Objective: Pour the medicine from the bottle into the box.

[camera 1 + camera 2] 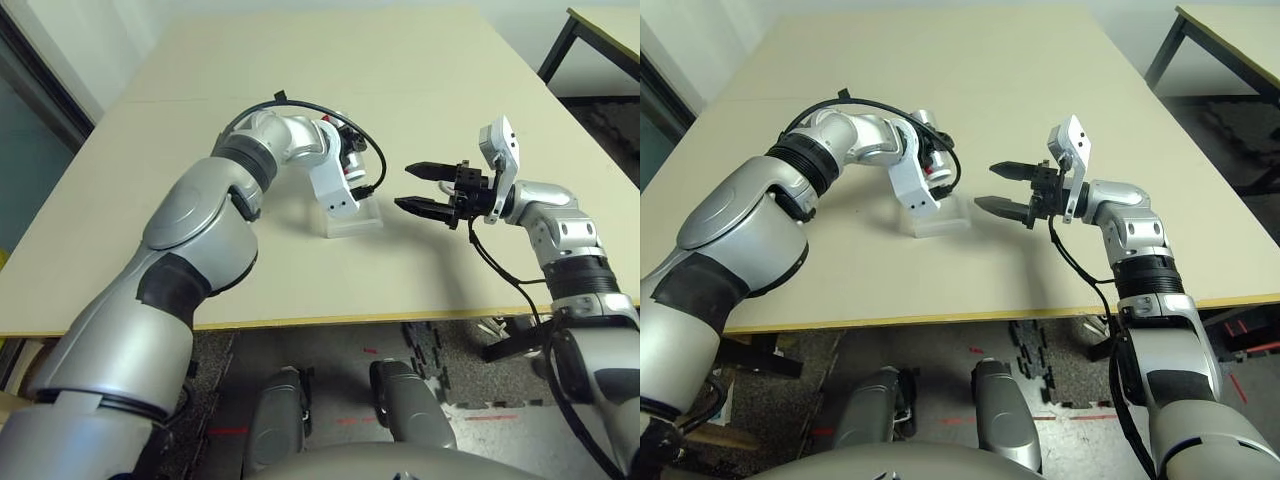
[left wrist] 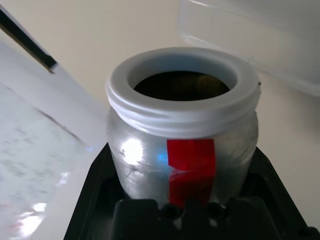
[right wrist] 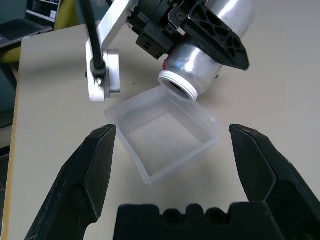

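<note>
While the table (image 1: 420,290) spreads out in front of me, with its yellowish near edge (image 1: 300,322) closest to my body, I hold my left arm (image 1: 185,215) bent over the middle of it. My left gripper (image 3: 200,30) is closed around the bottle (image 3: 192,65), which I have tipped, cap off, with its mouth down at the rim of the clear box (image 3: 172,162). My right gripper (image 1: 425,190) is off to the side with its fingers wide and nothing between them. The box sits flat, well in from the near edge, and in my right wrist view its floor looks bare. A brownish lump (image 2: 207,86) shows inside the bottle's mouth, and I take it for the medicine, though the dark in there keeps me from being sure. I judge that I'm at the pouring step, with nothing delivered. Next I should tip the bottle further and carry its mouth a little inward, past the box's wall, so what slides out lands inside. There's open table on the far side of the box and between it and my right gripper, but little room under the bottle's rim, where dropping lower could knock the box.
</note>
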Action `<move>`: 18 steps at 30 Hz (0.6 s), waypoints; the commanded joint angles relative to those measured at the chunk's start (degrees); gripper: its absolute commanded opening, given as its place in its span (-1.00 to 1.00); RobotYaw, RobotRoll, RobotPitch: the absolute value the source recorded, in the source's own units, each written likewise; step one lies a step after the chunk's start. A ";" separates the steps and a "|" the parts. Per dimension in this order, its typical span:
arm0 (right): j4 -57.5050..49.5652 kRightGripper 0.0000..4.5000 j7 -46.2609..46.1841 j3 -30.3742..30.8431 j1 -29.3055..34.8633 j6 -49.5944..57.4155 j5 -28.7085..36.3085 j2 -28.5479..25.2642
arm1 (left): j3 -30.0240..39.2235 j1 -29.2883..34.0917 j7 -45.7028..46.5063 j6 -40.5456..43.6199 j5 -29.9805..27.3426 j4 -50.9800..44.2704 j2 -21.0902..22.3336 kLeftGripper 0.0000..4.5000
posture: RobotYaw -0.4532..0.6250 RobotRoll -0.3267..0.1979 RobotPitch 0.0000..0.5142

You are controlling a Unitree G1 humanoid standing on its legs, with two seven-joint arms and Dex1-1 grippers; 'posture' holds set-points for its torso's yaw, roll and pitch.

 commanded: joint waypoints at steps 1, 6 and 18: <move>0.66 1.00 -0.35 -0.97 -0.03 -0.08 0.39 0.07 | 20.51 2.52 -26.47 11.27 -22.86 3.38 -1.79 0.19 | -0.65 0.25 -0.67; 0.62 1.00 -0.58 -0.94 -0.09 -0.18 0.51 0.14 | 37.54 3.87 -42.01 30.04 -39.67 1.11 -1.35 0.19 | -0.64 0.25 -0.70; 1.92 1.00 -0.58 -0.45 -0.17 -1.41 0.12 1.18 | 60.22 16.79 -31.97 68.62 -62.61 -15.54 3.31 0.19 | -0.58 0.25 -0.75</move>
